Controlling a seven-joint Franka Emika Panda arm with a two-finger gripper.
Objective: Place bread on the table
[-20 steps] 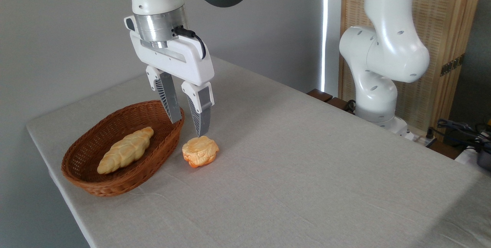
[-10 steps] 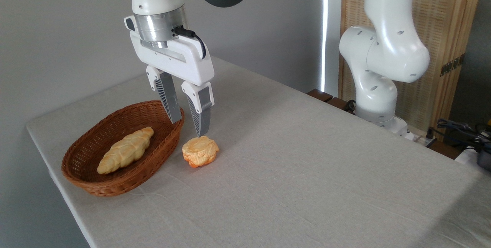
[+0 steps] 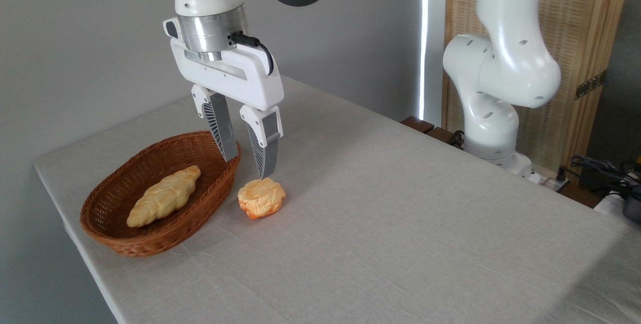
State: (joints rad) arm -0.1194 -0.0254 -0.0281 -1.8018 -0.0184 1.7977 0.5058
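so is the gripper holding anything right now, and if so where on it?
Nothing is held. The gripper is open and empty, above the small bun on the table. The bread lies untouched in the basket.

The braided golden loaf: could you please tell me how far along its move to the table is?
Not started: the braided golden loaf lies in the brown wicker basket. The pincer hangs open and empty above the round orange bun. Grasping, lifting and placing on the grey cloth table remain.

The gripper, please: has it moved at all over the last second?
Yes. The gripper has edged slightly right at the same height, judged against the basket rim; it hangs open and empty.
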